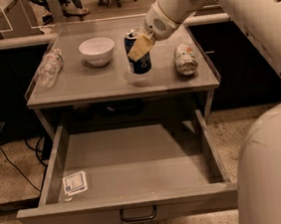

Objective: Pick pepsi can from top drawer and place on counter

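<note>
The pepsi can is dark blue with a silver top and stands upright near the middle of the grey counter. My gripper reaches in from the upper right and is at the can's upper part, with a tan finger lying across its front. The top drawer is pulled fully open below the counter, its bar handle at the front centre. No can shows in the drawer.
A white bowl stands left of the can. A clear plastic bottle lies at the counter's left edge. A silver-and-pale can lies on its side at the right. A small white card lies in the drawer's front left corner.
</note>
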### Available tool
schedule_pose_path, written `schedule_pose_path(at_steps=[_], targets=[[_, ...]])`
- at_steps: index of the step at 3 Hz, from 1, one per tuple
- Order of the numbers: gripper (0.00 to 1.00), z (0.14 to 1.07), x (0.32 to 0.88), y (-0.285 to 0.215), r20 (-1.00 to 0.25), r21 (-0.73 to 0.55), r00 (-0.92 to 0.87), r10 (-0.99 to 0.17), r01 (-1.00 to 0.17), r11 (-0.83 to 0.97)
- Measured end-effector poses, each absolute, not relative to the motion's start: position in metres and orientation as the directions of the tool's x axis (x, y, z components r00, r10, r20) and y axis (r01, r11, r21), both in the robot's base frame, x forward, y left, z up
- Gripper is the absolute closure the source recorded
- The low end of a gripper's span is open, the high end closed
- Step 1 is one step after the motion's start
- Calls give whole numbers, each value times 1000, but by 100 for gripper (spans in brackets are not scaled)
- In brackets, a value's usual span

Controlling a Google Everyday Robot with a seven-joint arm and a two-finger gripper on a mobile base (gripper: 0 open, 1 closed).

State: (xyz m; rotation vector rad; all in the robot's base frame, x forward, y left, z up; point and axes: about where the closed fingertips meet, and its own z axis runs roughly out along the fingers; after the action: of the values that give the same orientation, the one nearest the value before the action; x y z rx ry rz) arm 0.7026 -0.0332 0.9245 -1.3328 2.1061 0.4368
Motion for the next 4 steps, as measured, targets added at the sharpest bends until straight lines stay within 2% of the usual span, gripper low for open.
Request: schedule_pose_path(at_steps=[2,4], targets=[[100,906,734,-49,-665,28,-353,-658,-893,450],[100,873,754,-44,-693,87,-369,-620,-896,436]])
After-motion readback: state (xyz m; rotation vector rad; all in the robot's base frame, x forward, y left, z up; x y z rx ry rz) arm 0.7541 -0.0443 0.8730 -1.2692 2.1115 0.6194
